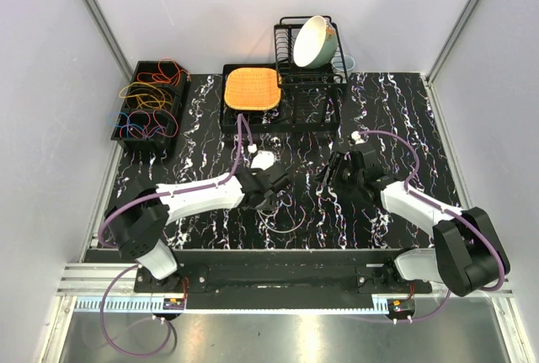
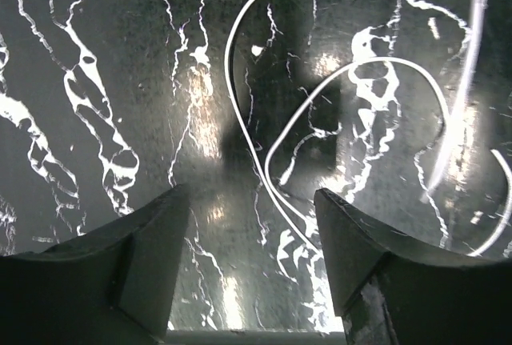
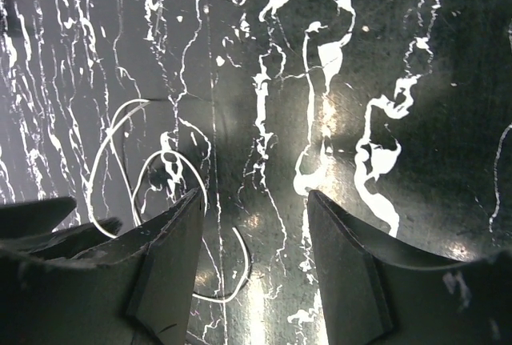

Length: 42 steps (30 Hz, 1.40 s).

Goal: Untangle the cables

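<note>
Top external view: the left claw point(image 1: 274, 184) and the right claw point(image 1: 341, 169) hang low over the marbled table point(image 1: 404, 127), on the near side of the dish rack point(image 1: 310, 60).
Both claws stand spread, pinching nothing. A pale cable loop point(image 2: 230, 65) lies on the table just ahead of the left claw's fingers point(image 2: 360, 265). The coloured cables point(image 1: 150, 102) sit heaped in a black bin point(image 1: 145, 146), well to the left of the dish rack.

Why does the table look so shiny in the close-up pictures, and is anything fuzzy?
Left wrist view: glare whitens the table, and the white cable smears blurry at the right edge. Right wrist view: a bright glare patch mid-table, the cable sharp. Top view: even light, nothing fuzzy.
</note>
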Available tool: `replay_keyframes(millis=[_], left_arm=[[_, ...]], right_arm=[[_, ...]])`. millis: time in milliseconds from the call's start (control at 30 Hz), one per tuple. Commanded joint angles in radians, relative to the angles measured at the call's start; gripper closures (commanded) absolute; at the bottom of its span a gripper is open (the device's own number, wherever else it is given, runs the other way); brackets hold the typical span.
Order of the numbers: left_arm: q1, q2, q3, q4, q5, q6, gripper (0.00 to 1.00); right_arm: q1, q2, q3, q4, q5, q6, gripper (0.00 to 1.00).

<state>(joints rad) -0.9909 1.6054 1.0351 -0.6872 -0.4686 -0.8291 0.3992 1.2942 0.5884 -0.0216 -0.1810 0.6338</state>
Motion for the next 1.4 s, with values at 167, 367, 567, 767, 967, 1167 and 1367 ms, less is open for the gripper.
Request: replay_keyframes(millis=[167, 367, 567, 767, 967, 1167, 1367], left_arm=[[0.043, -0.021, 0.013, 0.117, 0.102, 0.203, 0.21], [-0.009, -0.142, 0.008, 0.115, 0.127, 0.082, 0.29], [-0.061, -0.055, 0.066, 0.150, 0.107, 0.032, 0.34], [-0.061, 0.036, 0.085, 0.219, 0.133, 0.039, 0.41], [-0.057, 0.102, 0.117, 0.224, 0.127, 0.044, 0.68], [-0.031, 0.107, 0.125, 0.253, 0.108, 0.056, 0.95], [-0.002, 0.047, 0.174, 0.190, 0.073, 0.119, 1.00]], right_arm=[[-0.005, 0.065, 0.022, 0.065, -0.048, -0.019, 0.39], [-0.008, 0.083, 0.028, 0.071, -0.061, -0.022, 0.39], [-0.016, 0.100, 0.036, 0.071, -0.075, -0.023, 0.39], [-0.020, 0.085, 0.022, 0.083, -0.083, -0.023, 0.39], [-0.026, 0.091, 0.022, 0.087, -0.094, -0.022, 0.39], [-0.030, 0.091, 0.021, 0.092, -0.104, -0.022, 0.40], [-0.034, 0.094, 0.019, 0.095, -0.110, -0.023, 0.40]])
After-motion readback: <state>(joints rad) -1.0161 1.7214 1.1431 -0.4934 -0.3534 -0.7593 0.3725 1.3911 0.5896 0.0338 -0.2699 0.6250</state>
